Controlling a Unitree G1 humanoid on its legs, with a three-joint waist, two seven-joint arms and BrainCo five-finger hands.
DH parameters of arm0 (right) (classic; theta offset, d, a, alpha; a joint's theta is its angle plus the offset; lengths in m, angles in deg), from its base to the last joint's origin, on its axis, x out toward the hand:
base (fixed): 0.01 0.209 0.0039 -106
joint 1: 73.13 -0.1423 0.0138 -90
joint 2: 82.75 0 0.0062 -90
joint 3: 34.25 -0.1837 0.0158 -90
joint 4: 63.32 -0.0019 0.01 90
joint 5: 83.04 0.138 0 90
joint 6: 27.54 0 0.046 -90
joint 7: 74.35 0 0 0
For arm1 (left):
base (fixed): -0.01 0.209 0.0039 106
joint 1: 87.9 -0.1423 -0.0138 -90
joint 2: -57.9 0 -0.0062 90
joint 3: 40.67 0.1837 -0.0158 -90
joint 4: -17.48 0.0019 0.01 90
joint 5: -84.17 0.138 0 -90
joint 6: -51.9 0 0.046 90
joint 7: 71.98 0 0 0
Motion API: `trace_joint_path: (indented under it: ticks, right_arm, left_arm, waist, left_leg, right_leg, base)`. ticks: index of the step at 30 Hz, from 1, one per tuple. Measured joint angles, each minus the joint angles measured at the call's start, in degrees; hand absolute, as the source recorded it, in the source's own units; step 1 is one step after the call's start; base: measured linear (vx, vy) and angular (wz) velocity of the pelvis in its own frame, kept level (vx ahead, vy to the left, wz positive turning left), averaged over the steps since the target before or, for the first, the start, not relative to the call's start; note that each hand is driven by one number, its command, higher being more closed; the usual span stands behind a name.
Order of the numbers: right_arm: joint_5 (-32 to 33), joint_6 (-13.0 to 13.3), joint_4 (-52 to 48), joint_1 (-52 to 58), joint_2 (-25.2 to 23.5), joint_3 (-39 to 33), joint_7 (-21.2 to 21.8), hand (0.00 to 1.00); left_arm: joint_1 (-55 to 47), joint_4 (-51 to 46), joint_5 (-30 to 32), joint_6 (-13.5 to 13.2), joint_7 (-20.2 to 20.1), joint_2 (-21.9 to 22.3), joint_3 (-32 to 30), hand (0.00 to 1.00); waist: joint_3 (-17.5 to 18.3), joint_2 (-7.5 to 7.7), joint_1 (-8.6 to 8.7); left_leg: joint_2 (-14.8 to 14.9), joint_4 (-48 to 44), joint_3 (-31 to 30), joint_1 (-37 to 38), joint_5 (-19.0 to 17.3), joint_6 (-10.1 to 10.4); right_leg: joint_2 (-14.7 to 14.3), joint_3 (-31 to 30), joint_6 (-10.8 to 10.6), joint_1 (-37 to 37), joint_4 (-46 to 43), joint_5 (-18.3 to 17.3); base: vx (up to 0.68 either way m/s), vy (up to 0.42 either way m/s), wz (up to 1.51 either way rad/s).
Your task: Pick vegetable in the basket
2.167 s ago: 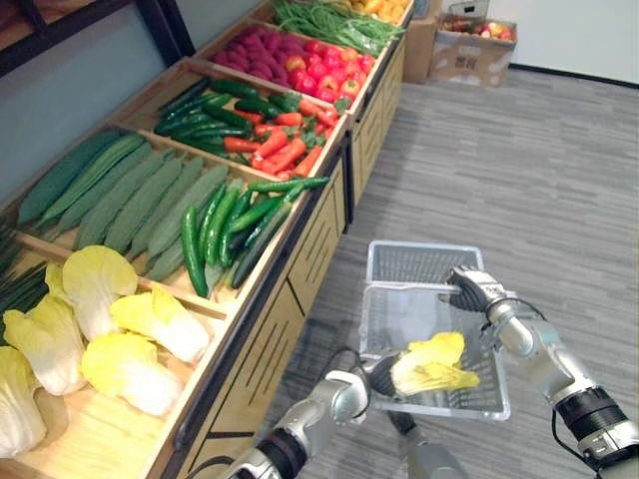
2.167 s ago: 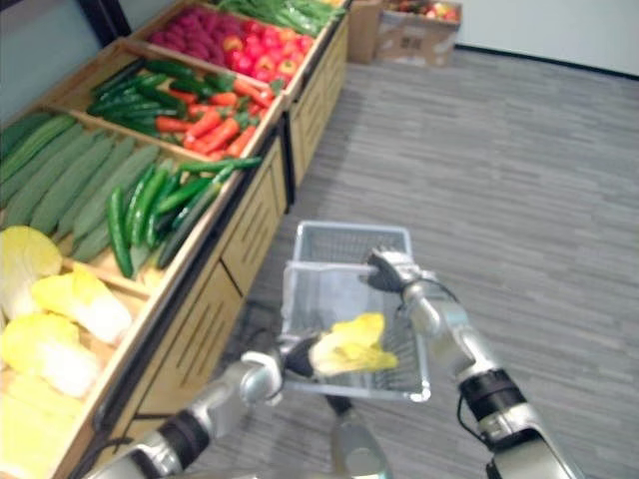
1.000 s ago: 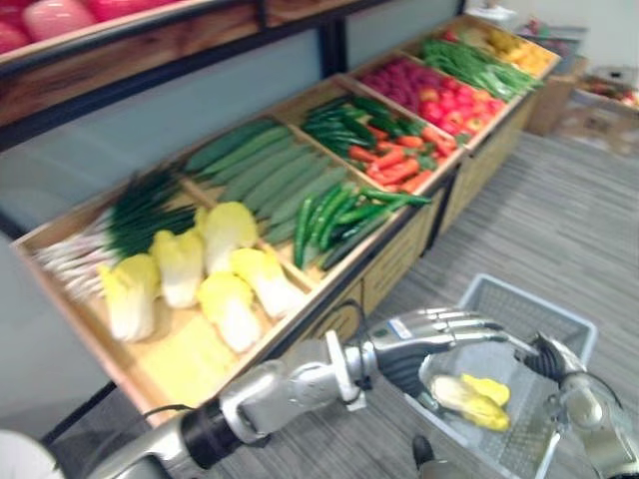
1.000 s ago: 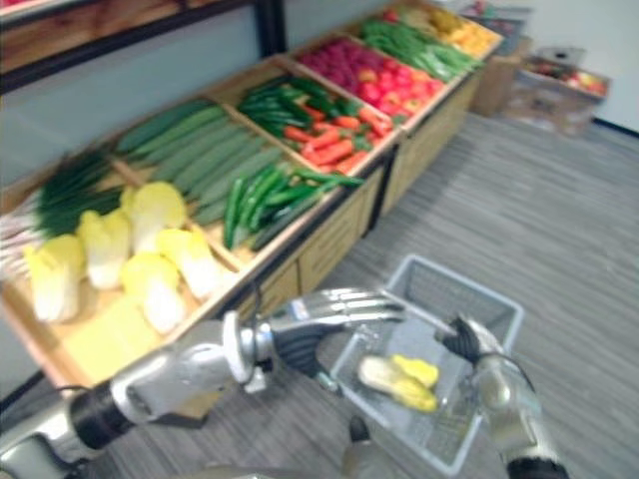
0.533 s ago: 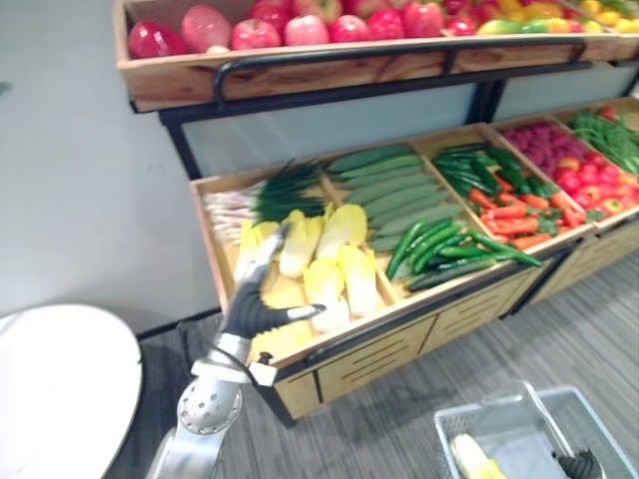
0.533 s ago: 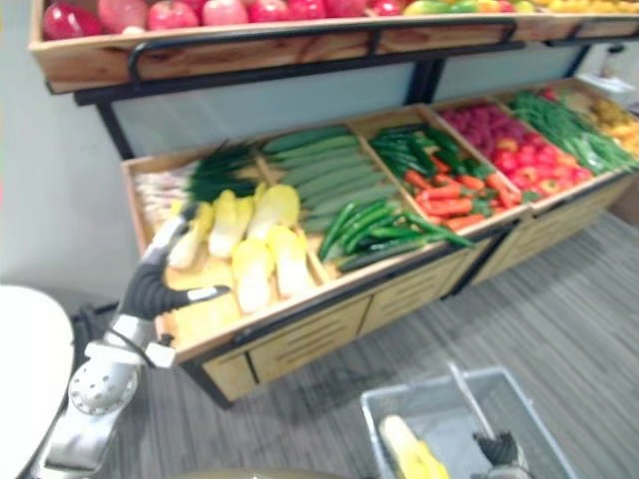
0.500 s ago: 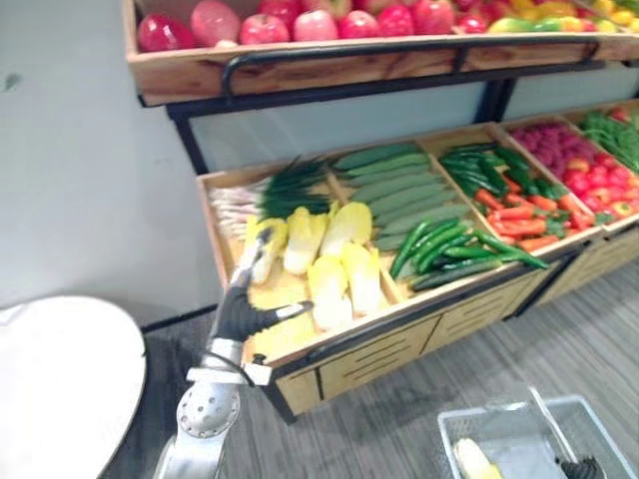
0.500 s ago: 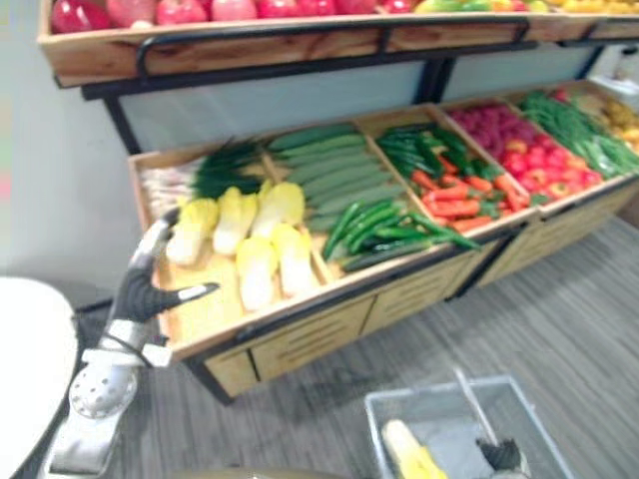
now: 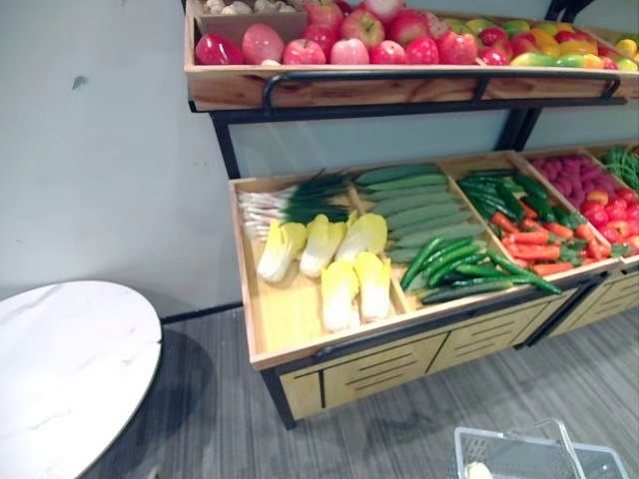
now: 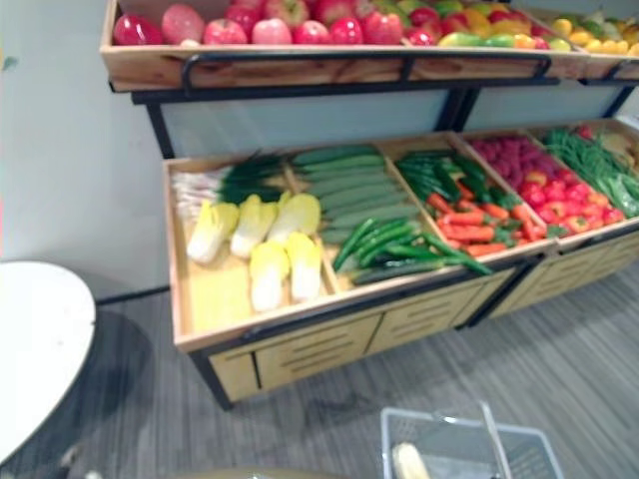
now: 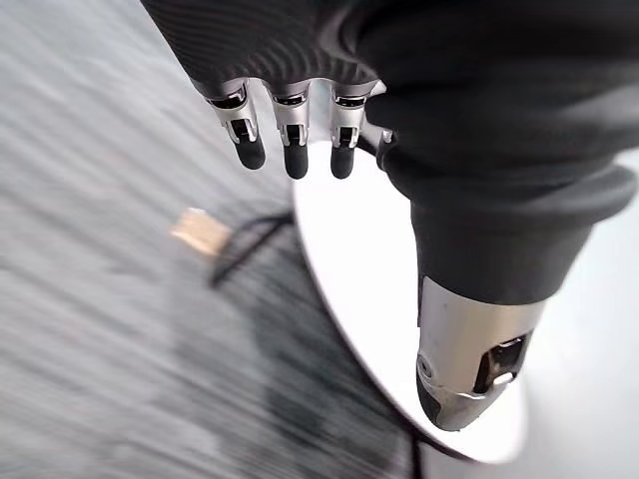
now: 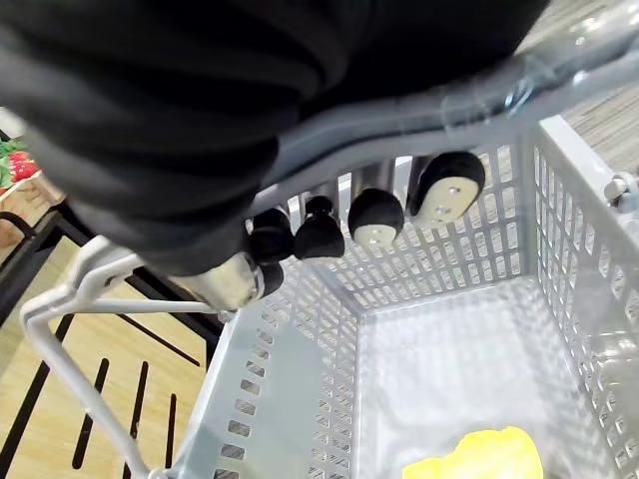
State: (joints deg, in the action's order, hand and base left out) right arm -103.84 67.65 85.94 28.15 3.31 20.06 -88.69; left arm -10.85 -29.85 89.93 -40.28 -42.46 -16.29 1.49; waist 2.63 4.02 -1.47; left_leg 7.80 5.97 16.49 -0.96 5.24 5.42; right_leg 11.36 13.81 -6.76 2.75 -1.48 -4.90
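Observation:
A pale wire basket (image 10: 469, 444) hangs low at the front right with a yellow-white Chinese cabbage (image 10: 411, 461) lying in it. In the right wrist view my right hand (image 12: 374, 215) is curled round the basket's metal handle (image 12: 429, 105), and the cabbage (image 12: 479, 459) shows on the basket floor below. More Chinese cabbages (image 9: 339, 264) lie in the leftmost bin of the wooden stand (image 9: 329, 344). My left hand (image 11: 292, 140) hangs with straight fingers and holds nothing, above the floor and the rim of a round white table (image 11: 379, 329).
The stand's lower bins hold spring onions (image 9: 290, 200), cucumbers (image 9: 409, 205), green peppers (image 9: 459, 264) and carrots (image 9: 534, 244). An upper shelf (image 9: 399, 85) carries apples. The round white table (image 9: 60, 369) stands at the left. Grey striped floor lies before the stand.
The camera has swung, so the whole stand now sits further off. My left hand, raised by the cabbage bin before, has swung away to the left. The basket stays held.

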Motion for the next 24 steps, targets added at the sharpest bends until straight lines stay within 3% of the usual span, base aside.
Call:
trace_joint_path:
  ticks: [3,6,10,15,17,18,20,21,22,24]
  right_arm:
    - [1.0,0.0,2.0,-0.5,-0.3,0.2,-0.8,1.00]
    - [1.1,0.1,2.4,-1.2,-0.2,0.9,-1.4,1.00]
    - [1.1,0.2,2.6,-2.2,0.4,3.5,-1.4,1.00]
    - [1.1,0.2,3.1,-2.8,0.9,5.2,-1.4,1.00]
    - [1.1,0.3,3.1,-3.2,0.6,5.0,-1.4,1.00]
    - [1.1,0.3,1.9,-3.4,0.6,4.8,-1.4,1.00]
    - [1.1,0.3,-0.5,-3.2,0.2,4.6,-1.3,1.00]
    - [1.0,0.4,-3.0,-3.4,-0.4,5.0,-1.3,1.00]
    - [0.9,0.4,-3.7,-3.8,-0.8,5.5,-1.3,1.00]
    - [0.8,0.5,-7.1,-4.2,-2.3,8.5,-0.9,1.00]
  left_arm:
    - [-0.9,7.9,-0.9,0.3,-1.4,0.1,1.6,0.00]
    - [-0.9,13.7,2.2,1.4,-5.4,0.1,5.9,0.00]
    - [-0.6,16.2,8.0,2.7,-8.9,-0.4,10.5,0.00]
    - [-0.1,16.8,9.3,2.8,-11.3,-1.4,16.0,0.00]
    - [0.8,16.8,9.6,2.7,-11.9,-2.1,17.7,0.00]
    - [1.7,16.8,11.0,2.7,-12.0,-2.6,19.7,0.00]
    - [2.1,17.1,11.5,2.6,-12.1,-3.0,22.2,0.00]
    - [2.9,18.0,12.8,2.4,-12.2,-3.9,25.1,0.00]
    - [3.2,18.1,13.3,2.3,-12.2,-4.3,25.9,0.00]
    - [3.6,18.1,13.6,2.3,-12.2,-5.5,26.6,0.00]
  waist:
    - [0.1,0.63,-0.03]
    - [0.2,0.64,0.78]
    - [0.1,0.56,1.44]
    - [-0.1,0.53,1.55]
    - [-2.0,1.02,1.85]
    - [-4.8,1.90,2.34]
    - [-5.5,1.65,3.04]
    - [-6.1,0.61,2.99]
    - [-6.6,-0.11,2.95]
    - [-7.6,-1.95,3.03]
  left_leg:
    - [0.0,0.0,0.0,0.0,-0.2,0.2]
    - [0.0,0.0,0.2,0.2,-0.4,0.7]
    - [0.2,0.0,1.7,1.2,-0.8,1.1]
    - [0.1,-0.4,2.8,2.5,-1.7,1.1]
    - [0.1,-4.1,3.0,2.4,-4.4,1.3]
    - [0.2,-9.2,2.9,1.8,-7.7,1.0]
    - [0.4,-14.3,3.4,-0.2,-10.6,0.8]
    - [2.5,-18.3,5.5,-2.8,-13.0,0.5]
    - [3.7,-19.2,6.7,-3.4,-13.8,0.5]
    - [6.5,-20.4,11.8,-3.5,-13.8,-0.6]
  right_leg:
    - [0.0,0.0,0.2,0.3,0.4,0.1]
    - [-0.1,-0.3,0.2,0.3,0.5,0.1]
    - [-0.3,-1.7,-0.1,0.3,0.4,0.4]
    - [-0.2,-2.7,0.0,0.9,0.5,0.2]
    - [0.6,-3.2,-0.1,1.4,-0.9,-0.5]
    - [1.8,-3.6,-0.2,1.3,-3.9,-2.0]
    - [2.7,-5.0,-0.7,-0.1,-5.9,-2.4]
    - [1.9,-8.1,-3.4,-3.9,-8.4,-0.5]
    - [1.1,-9.7,-3.5,-5.4,-9.5,1.0]
    - [-2.2,-10.6,-1.2,-10.5,-10.0,9.3]
  base:
    - [0.05,-0.006,0.00]
    - [0.05,-0.009,-0.04]
    - [0.06,-0.014,-0.19]
    - [0.05,-0.003,-0.13]
    - [0.03,0.033,-0.13]
    - [0.00,0.051,-0.08]
    - [-0.04,0.078,-0.35]
    - [-0.08,0.120,-0.77]
    - [-0.08,0.117,-1.02]
    - [-0.06,0.201,-1.26]
